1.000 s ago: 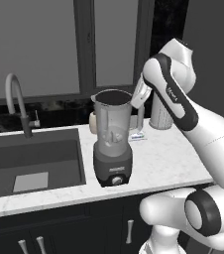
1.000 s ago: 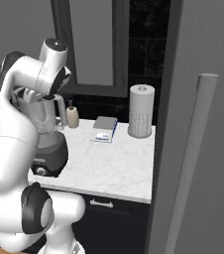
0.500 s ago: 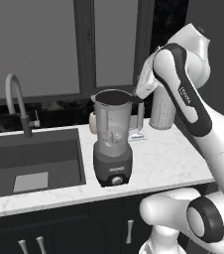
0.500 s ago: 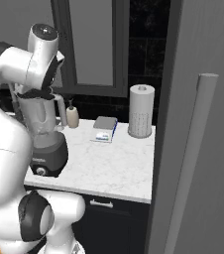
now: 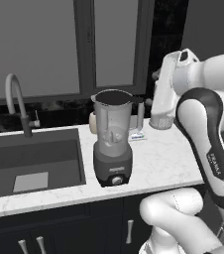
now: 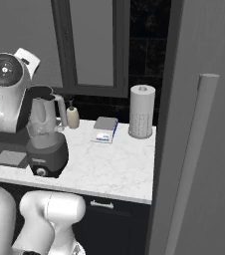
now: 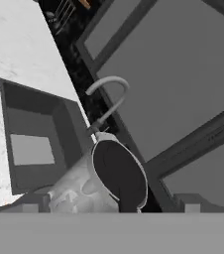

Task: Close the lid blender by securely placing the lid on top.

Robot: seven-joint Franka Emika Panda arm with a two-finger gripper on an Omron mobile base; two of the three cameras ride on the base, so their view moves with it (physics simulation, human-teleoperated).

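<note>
The claw is spread wide. In the hand view its tips show at the lower left and lower right.

The blender (image 5: 113,149) stands on the white marble table (image 5: 163,158), just right of the dark sink (image 5: 32,163). Its jar is tall, clear and shiny, with a side handle. Its base is dark grey with a small round knob at the front. The lid (image 7: 120,177) is a flat, round, black disc, and it lies on top of the jar's rim. In the left base view it shows as a dark oval at the jar's mouth.

A curved metal tap (image 5: 16,101) rises behind the sink. Farther right on the table stand a small pale bottle (image 6: 72,117), a flat grey box (image 6: 105,125) and a tall white cylinder with tiny holes (image 6: 142,111). A grey door (image 6: 204,139) hides the far right side.
</note>
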